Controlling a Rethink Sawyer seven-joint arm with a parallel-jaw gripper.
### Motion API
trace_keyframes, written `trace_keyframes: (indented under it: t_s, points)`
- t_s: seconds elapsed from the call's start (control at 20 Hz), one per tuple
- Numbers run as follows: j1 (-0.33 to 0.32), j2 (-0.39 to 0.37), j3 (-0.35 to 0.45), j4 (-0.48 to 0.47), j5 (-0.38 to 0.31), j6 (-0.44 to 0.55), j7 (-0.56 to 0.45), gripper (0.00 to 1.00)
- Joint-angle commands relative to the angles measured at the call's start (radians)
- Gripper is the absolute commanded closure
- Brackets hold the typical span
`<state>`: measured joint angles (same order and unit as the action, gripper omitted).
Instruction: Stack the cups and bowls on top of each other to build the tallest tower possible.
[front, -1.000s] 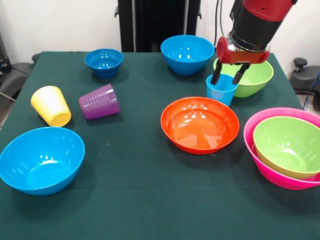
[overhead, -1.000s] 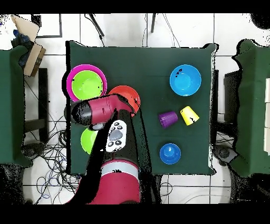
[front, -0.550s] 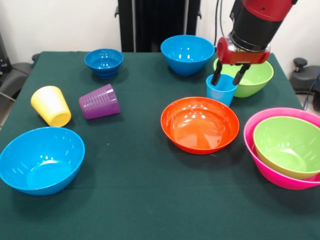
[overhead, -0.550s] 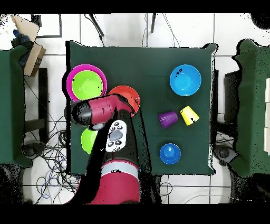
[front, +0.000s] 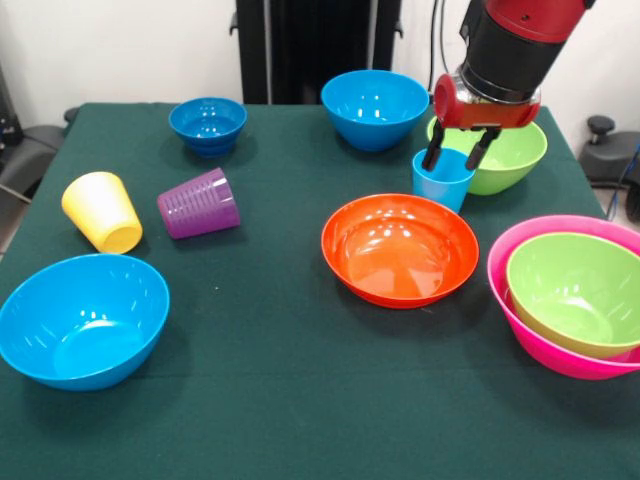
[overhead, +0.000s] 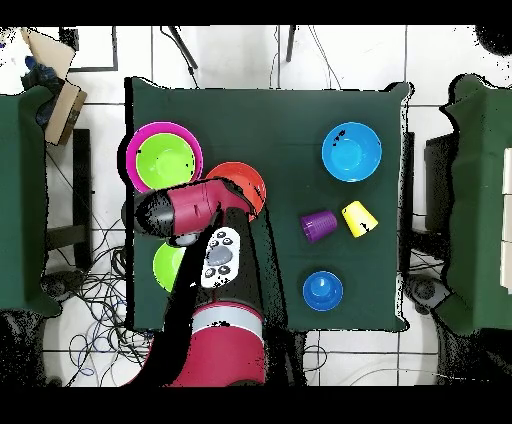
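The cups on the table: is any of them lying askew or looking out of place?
Yes. The yellow cup and the purple cup lie tipped on their sides, next to each other on the green cloth. The light blue cup stands upright, with the gripper open around its rim. Nothing looks spilled or damaged.

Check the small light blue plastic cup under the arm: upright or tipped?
Upright. The small light blue plastic cup stands on its base, mouth up, beside the lime green plastic bowl, with the gripper at its rim.
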<state>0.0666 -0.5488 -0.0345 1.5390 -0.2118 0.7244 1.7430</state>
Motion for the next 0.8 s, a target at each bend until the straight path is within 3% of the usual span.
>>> trace_keyframes:
  t_s: [0.05,0.8]
  points:
    - [-0.002,0.038,0.083,-0.018,-0.026,-0.062,0.048,0.00]
    - [0.002,0.048,0.083,-0.030,-0.031,-0.061,0.044,0.00]
